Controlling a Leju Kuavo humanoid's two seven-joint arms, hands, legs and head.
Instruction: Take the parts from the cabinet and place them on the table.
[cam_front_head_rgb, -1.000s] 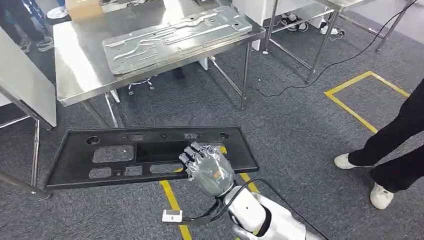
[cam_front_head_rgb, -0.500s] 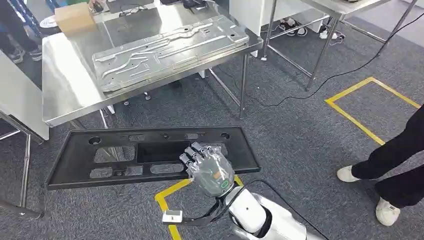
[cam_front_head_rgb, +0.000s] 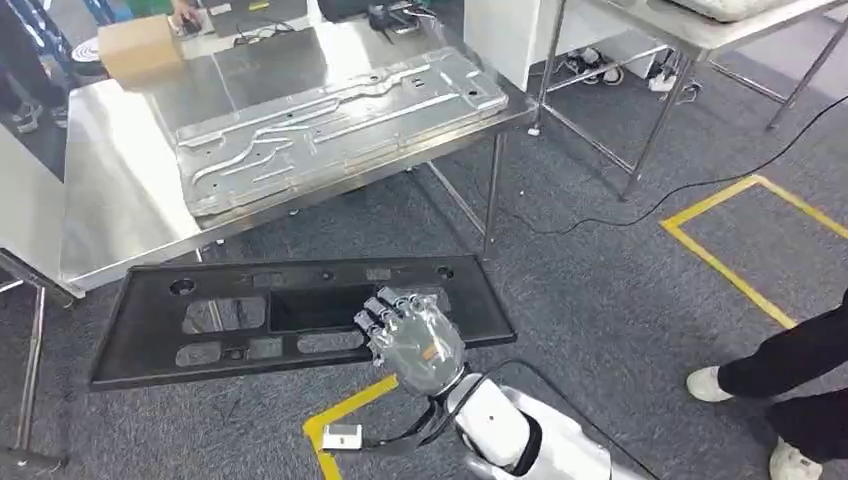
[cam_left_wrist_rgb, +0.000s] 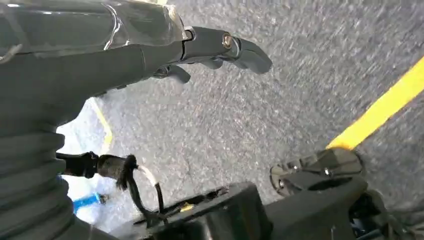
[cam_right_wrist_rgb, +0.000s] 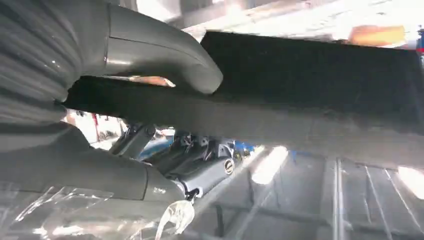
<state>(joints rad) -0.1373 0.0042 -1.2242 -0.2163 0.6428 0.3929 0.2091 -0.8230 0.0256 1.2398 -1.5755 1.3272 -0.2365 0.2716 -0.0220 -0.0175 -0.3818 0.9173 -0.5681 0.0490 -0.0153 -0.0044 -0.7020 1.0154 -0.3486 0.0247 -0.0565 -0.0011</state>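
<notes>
Currently, a long black panel with cut-outs hangs level above the carpet, gripped at its near edge by the right hand, thumb under, fingers on top. Ahead of the hand, the steel bench already carries a metal plate and a cardboard box. Held so far off-centre, the panel could sag or twist loose. The left hand hangs with fingers loosely apart, holding nothing.
</notes>
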